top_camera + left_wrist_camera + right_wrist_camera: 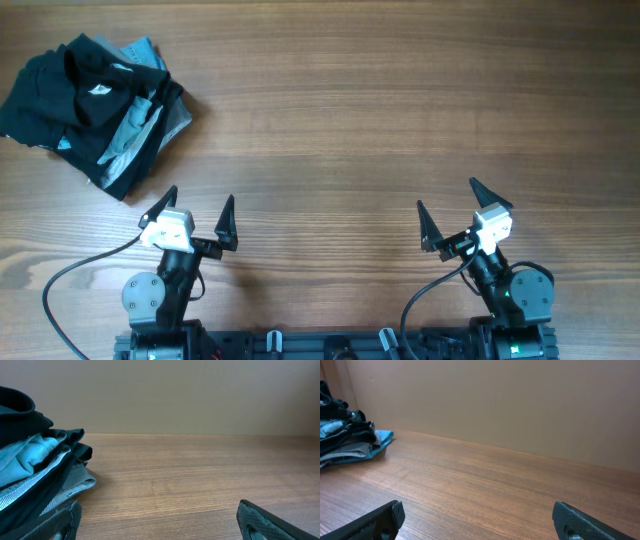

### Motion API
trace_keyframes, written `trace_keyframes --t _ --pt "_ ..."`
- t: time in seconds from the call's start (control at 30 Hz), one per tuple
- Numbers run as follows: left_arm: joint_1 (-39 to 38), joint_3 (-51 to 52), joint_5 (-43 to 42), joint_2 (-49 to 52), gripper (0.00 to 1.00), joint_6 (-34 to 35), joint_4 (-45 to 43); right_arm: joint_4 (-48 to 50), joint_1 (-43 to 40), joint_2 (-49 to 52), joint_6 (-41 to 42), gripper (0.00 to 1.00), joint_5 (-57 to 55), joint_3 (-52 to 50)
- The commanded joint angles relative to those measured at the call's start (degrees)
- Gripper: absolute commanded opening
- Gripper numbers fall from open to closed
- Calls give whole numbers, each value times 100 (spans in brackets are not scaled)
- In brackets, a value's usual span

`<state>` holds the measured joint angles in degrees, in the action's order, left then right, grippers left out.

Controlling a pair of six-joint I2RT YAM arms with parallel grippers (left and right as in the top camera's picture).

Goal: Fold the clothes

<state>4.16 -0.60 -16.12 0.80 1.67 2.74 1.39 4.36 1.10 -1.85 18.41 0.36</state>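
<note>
The clothes lie in a crumpled pile at the table's far left corner. A black T-shirt (55, 95) with a small white tag is bunched on top. It also shows at the left edge of the left wrist view (17, 417) and far left in the right wrist view (342, 430). My left gripper (200, 200) is open and empty near the front edge, just in front of the pile; its fingers frame bare wood (157, 525). My right gripper (448, 196) is open and empty at the front right, far from the pile (475, 520).
A light blue garment (135, 120) and a grey striped one (170, 125) lie in the same pile under the black shirt. The wooden table (380, 120) stretches to the right. A plain wall stands behind it (520, 400).
</note>
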Motion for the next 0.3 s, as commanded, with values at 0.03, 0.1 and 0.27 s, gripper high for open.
trace_keyframes --t 0.03,0.1,0.27 --pt "-31 24 -4 -48 100 72 7 31 28 -50 -101 100 92 -7" --pt "-31 24 -4 -48 100 72 7 31 28 -50 -98 100 92 -7" --pt "-31 24 -4 -48 100 72 7 31 28 -50 -101 100 92 -7"
